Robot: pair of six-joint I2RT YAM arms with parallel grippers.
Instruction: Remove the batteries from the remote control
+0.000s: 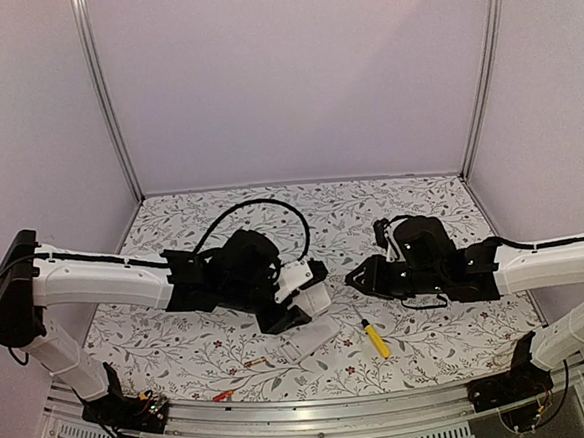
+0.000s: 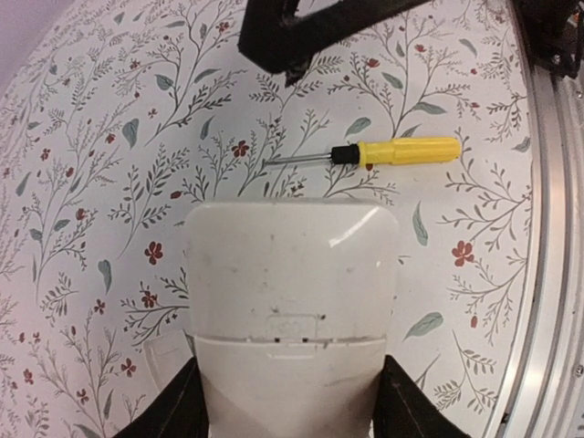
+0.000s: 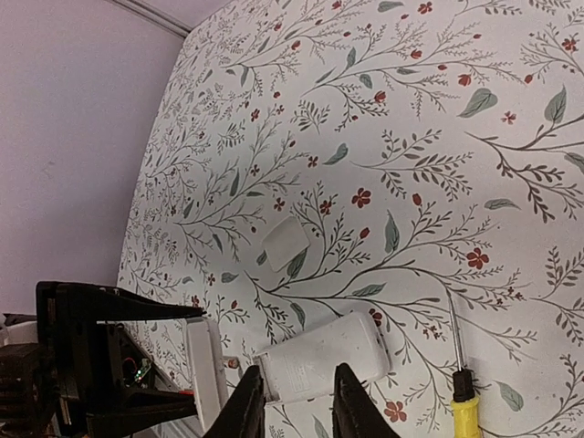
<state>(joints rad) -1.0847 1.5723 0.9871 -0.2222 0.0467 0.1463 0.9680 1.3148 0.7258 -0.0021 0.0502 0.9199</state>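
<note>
the left gripper [image 2: 292,412] is clamping the white remote [image 2: 292,292] by its near end. a battery [image 1: 254,362] is lying on the table [image 1: 427,210], lower centre of the top view, left of the remote. the right gripper [image 3: 294,406] is hanging narrowly parted, empty.
</note>
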